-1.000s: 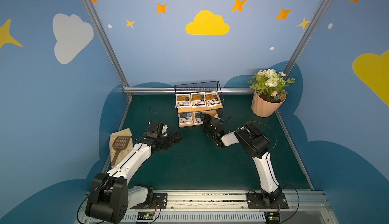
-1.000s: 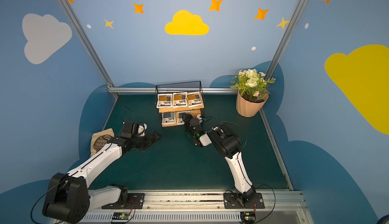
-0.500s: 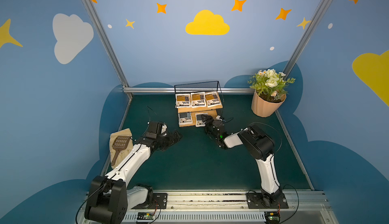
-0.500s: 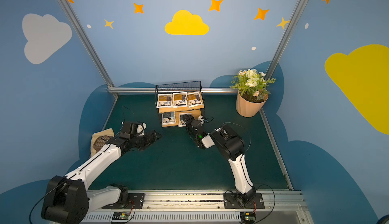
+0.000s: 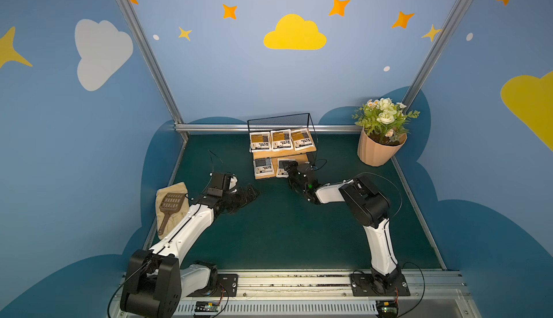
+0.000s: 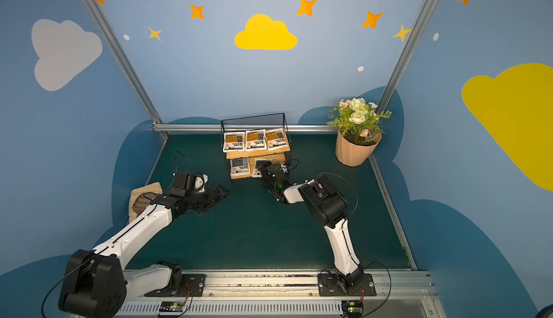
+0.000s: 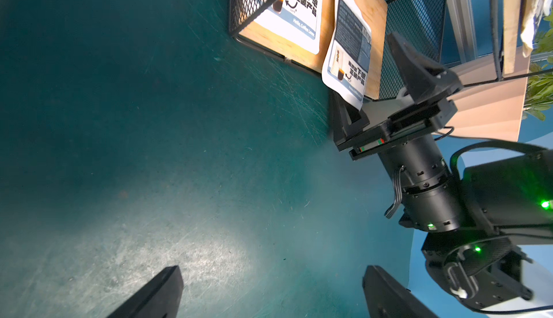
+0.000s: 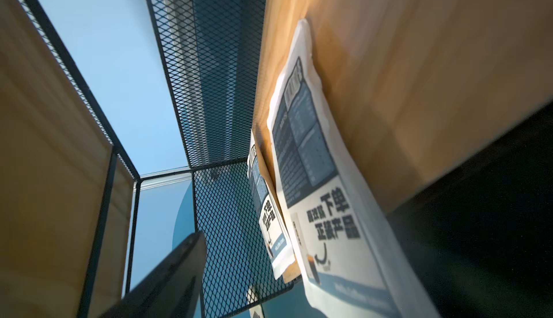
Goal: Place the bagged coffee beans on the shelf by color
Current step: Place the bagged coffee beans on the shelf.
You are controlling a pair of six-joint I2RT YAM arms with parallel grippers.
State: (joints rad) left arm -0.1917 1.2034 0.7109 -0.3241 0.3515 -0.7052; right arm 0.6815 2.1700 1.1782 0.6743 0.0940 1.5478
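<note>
Orange bags: the three orange bags [image 5: 280,140] lie side by side on the upper board of the shelf [image 5: 278,121].
Grey-blue bags: both are on the lower board. The first grey-blue bag [image 5: 263,167] lies flat on the side of the left arm. The second grey-blue bag [image 7: 348,53] lies just beside it, and its near end reaches a little over the front edge of the board.
Right end effector: the right end effector [image 5: 290,166] is at the front of the lower board. Its fingers are spread on the two sides of the second bag's near end and pinch nothing.
Left end effector: the left end effector [image 5: 250,192] hangs low over the bench [image 5: 284,226], well apart from the shelf, with its fingers spread and nothing between them.
Done: all five bags seem to be on the shelf, one colour on each board.
Left to do: probably the right arm only has to draw back. Perhaps the second bag needs a small push inward.
Around: the flower pot [image 5: 377,152] and the cloth [image 5: 172,194] stand apart from the shelf.
</note>
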